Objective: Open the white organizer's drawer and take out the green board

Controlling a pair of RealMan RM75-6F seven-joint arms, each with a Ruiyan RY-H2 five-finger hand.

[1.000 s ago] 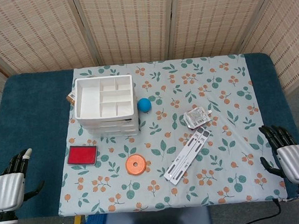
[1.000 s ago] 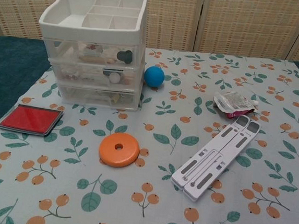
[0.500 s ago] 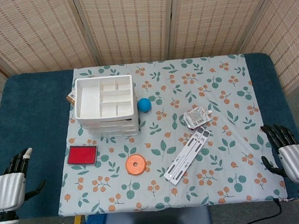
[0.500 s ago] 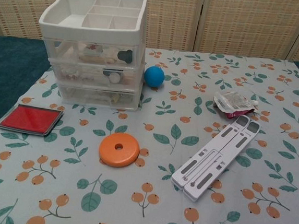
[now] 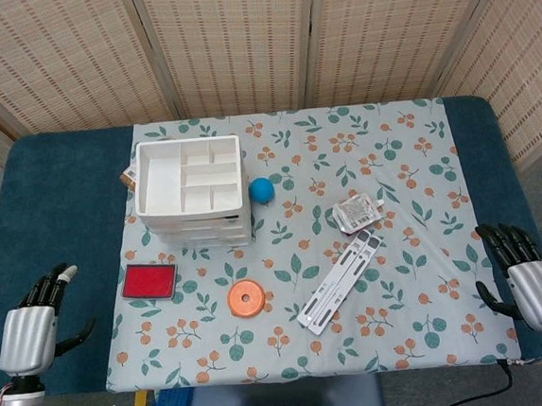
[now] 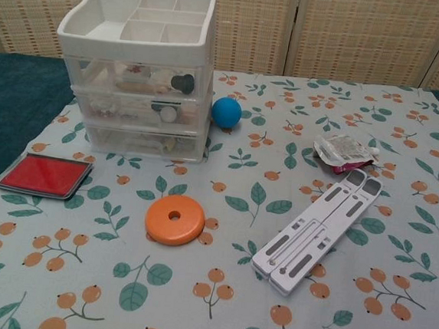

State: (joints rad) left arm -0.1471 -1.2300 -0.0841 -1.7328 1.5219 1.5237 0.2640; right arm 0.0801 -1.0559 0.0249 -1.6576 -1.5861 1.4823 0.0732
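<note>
The white organizer [image 5: 192,190] [image 6: 139,71] stands at the back left of the flowered cloth, its clear drawers all pushed in with small items inside. No green board shows in either view. My left hand [image 5: 33,330] hovers off the table's front left corner, fingers apart and holding nothing. My right hand [image 5: 531,278] hangs at the front right edge, also spread and empty. Neither hand appears in the chest view.
A blue ball [image 5: 261,190] lies right of the organizer. A red pad [image 5: 149,281], an orange disc [image 5: 246,298], a white folding stand [image 5: 340,281] and a small pouch [image 5: 358,211] lie on the cloth [image 5: 418,152]. Bamboo screens stand behind the table.
My left hand has shifted a little to the right in the head view. My right hand has barely moved. Objects on the table have not moved.
</note>
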